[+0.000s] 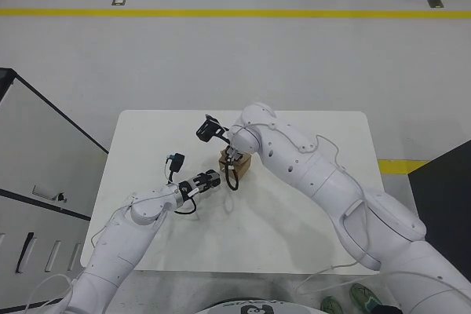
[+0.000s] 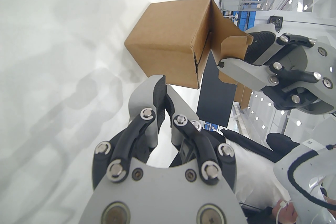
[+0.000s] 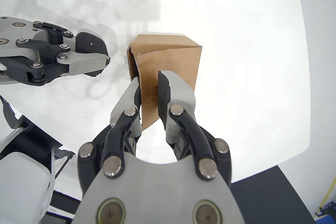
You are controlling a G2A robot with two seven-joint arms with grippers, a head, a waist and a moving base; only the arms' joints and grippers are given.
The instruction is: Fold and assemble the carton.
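We saw the right arm stretched from the lower right of the top view diagonally across the white tabletop. Its wrist was bent down over a small brown cardboard carton. The right gripper was closed on one loose flap of the carton, with a finger on each face of the flap, and we could see a slightly wider opening than the card itself.

The left arm rose from the lower left of the top view, with its forearm angled toward the upper right. The left gripper pointed at the carton's near lower corner and stopped just short of it. Its pads were pressed together with nothing between them.

The carton stood on the tabletop, a little above and to the left of centre in the top view. Its body was squared up, and the held flap stood out from its open side.

Around the tabletop lay a pale grey floor. A yellow line ran along the upper edge of the frame, and a short yellow mark lay at the right. A dark-edged cabinet stood at the left edge.
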